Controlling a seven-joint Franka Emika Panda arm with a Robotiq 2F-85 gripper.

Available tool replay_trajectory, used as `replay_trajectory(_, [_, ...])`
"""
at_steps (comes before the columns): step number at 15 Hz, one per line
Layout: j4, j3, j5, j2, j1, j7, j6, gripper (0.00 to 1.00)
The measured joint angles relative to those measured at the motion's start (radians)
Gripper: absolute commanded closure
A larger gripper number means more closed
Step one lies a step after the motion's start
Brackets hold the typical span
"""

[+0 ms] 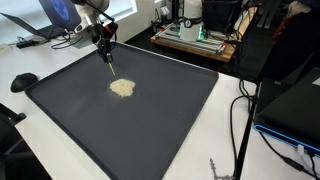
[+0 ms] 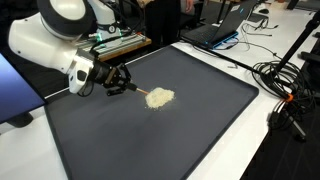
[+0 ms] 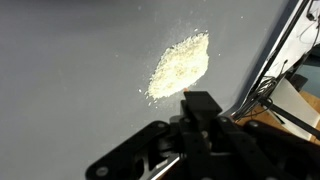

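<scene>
A small heap of pale crumbly grains (image 1: 122,88) (image 2: 160,97) (image 3: 180,65) lies near the middle of a large dark mat (image 1: 150,135) (image 2: 150,145). My gripper (image 1: 105,45) (image 2: 118,82) (image 3: 200,103) hovers just beside the heap, its black fingers shut on a thin reddish stick (image 1: 111,66) (image 2: 136,90). The stick slants down from the fingers, and its tip reaches the near edge of the heap. In the wrist view the fingers hide almost all of the stick; only a speck of orange shows at the heap's rim.
The mat lies on a white table. A laptop (image 1: 50,20) (image 2: 225,25) and a white device (image 1: 195,35) (image 2: 115,42) stand at the back. Black cables (image 1: 240,110) (image 2: 280,80) trail along one side. A black round object (image 1: 23,82) sits off one corner.
</scene>
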Motion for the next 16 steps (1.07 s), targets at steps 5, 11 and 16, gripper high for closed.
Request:
replay_trajectory(5, [-0.188, -0.028, 0.119, -0.156, 0.117, -0.076, 0.225, 0.97])
replay_trajectory(11, [-0.348, -0.027, 0.231, -0.294, 0.275, -0.118, 0.532, 0.97])
replay_trajectory(16, [-0.419, 0.019, 0.288, -0.361, 0.332, -0.146, 0.710, 0.97])
